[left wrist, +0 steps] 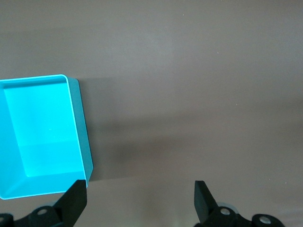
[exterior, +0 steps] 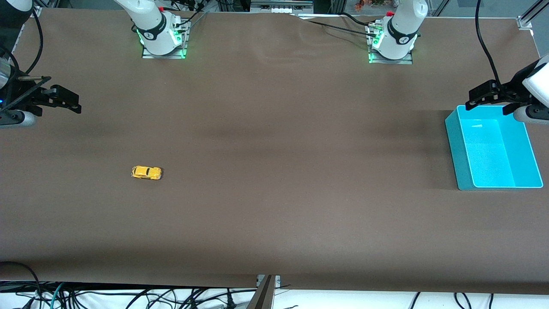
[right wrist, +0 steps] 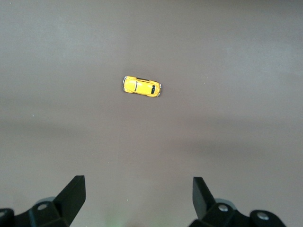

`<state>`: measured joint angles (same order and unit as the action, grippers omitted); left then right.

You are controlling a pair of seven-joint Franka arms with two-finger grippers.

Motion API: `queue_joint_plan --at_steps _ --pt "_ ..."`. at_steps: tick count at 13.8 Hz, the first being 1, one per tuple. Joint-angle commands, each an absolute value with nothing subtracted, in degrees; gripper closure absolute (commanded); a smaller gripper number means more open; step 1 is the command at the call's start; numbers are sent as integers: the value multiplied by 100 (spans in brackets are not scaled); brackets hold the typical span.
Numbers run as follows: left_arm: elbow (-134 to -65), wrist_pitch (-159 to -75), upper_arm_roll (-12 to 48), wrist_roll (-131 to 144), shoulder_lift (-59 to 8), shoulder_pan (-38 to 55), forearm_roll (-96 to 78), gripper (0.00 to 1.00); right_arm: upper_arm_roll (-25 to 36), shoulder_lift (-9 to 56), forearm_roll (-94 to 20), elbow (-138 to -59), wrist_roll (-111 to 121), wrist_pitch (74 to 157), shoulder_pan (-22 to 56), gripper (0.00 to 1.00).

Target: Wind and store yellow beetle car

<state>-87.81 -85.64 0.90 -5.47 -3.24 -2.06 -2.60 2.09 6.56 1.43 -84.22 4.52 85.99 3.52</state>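
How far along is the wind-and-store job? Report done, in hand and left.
Done: nothing. The tiny bright yellow beetle-shaped toy car sits untouched on the brown table, toward the right arm's end.

In hand: nothing. The right pincer hangs open and empty above the table; the left pincer waits open at the open teal plastic bin.

Left: grasp the car, wind it, place it in the empty bin.

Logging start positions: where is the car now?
In the front view the car sits alone on the table toward the right arm's end; the right wrist view shows it too.
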Motion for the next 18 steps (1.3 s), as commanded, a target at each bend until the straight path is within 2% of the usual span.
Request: queue_joint_plan --at_steps 1,18 --pt "-8728 -8587 105 -492 -343 -220 -343 0 132 659 228 -8438 457 8648 264 0" --pt "-8728 -8587 105 -492 -343 -220 -343 0 141 721 229 -8332 466 8640 264 0"
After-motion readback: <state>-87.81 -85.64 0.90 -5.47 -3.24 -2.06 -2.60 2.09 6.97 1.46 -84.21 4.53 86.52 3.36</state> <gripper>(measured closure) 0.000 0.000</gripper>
